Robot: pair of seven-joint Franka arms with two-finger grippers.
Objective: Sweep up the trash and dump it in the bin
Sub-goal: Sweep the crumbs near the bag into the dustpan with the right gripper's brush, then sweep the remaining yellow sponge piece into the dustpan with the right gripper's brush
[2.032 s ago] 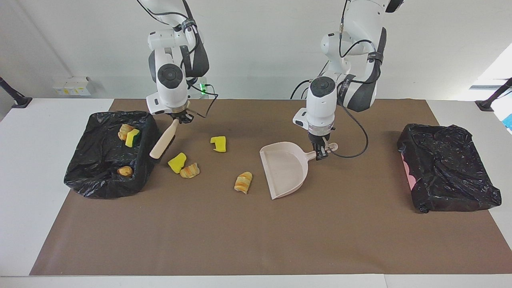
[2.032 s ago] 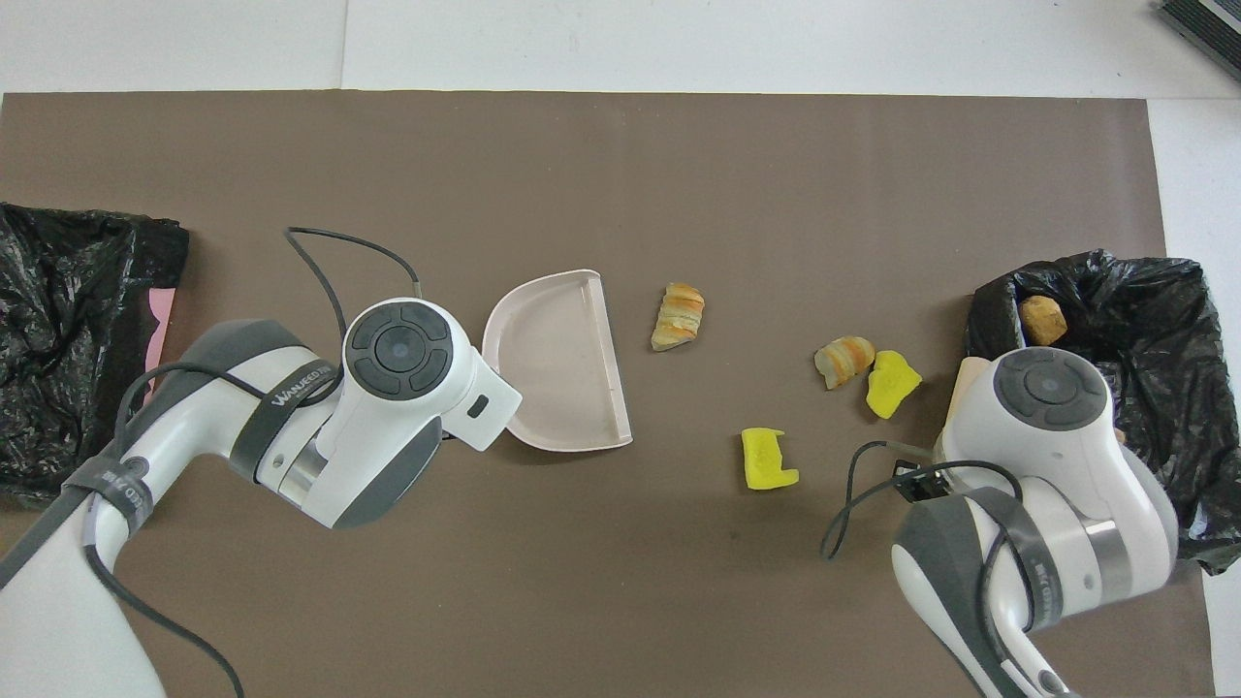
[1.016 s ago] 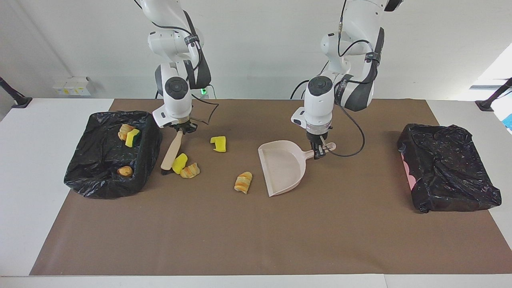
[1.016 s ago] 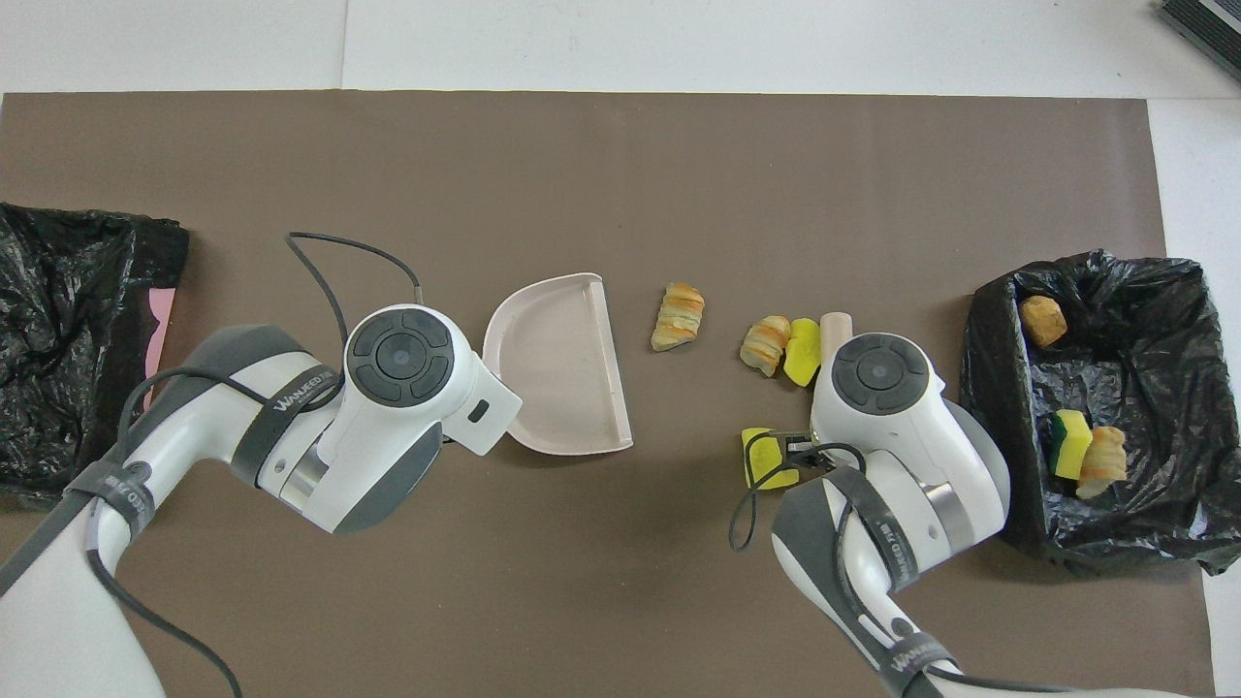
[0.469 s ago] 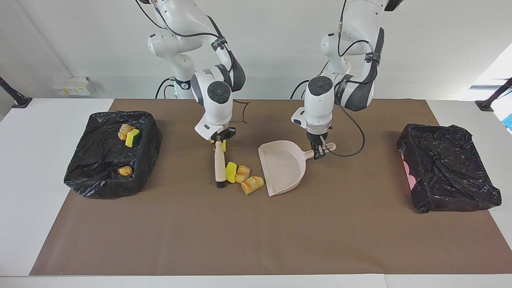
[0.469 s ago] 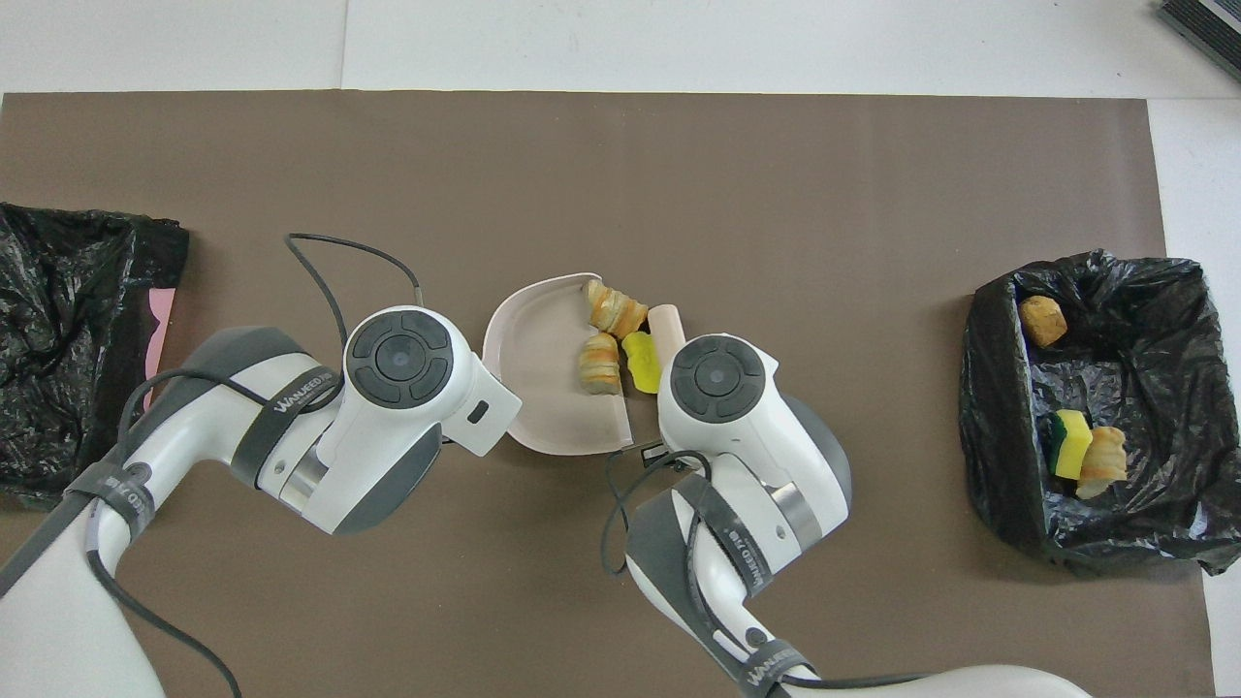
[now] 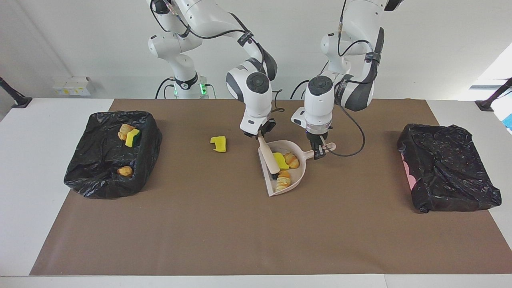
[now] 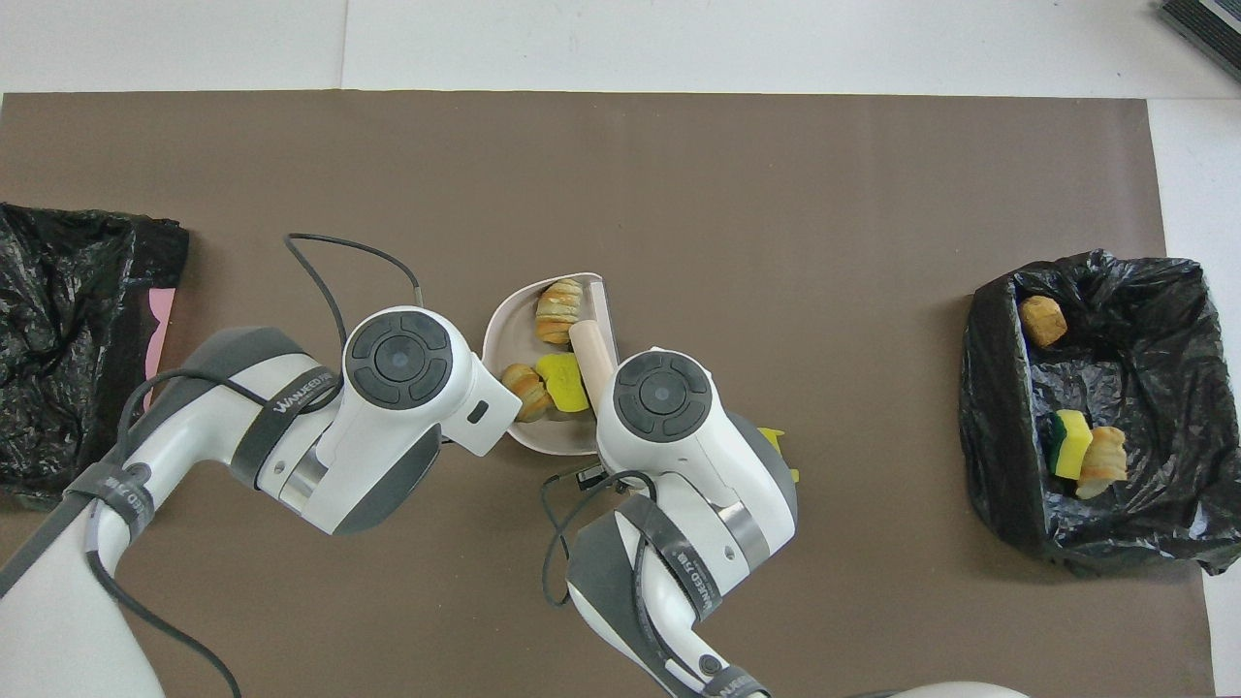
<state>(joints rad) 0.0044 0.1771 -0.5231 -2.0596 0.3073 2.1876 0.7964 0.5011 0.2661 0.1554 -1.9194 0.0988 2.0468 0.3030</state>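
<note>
White wall, white table (image 7: 24, 192), brown mat (image 7: 240, 232) across most of it. Beige dustpan (image 7: 297, 179) flat on the mat at mid-table, its handle clamped in the left gripper (image 7: 321, 152). Right gripper (image 7: 262, 135) over the pan's open edge, closed on the handle of a beige brush (image 7: 270, 158) that slants down into the pan. Three pieces of trash in the dustpan: yellow sponge chunk (image 7: 281, 161) and croissant (image 7: 292, 160) touching each other just beside the brush, second croissant (image 7: 283, 181) near the pan's mouth, below both sets of jaws. Another sponge piece (image 7: 219, 144) alone on the mat, toward the right arm's end. Three more pieces in the open black-lined bin (image 7: 80, 176) at that end: green-sided sponge (image 7: 132, 137) against a croissant (image 7: 125, 129), bread roll (image 7: 125, 171) apart. Second black-bagged bin (image 7: 448, 176) at the left arm's end.
</note>
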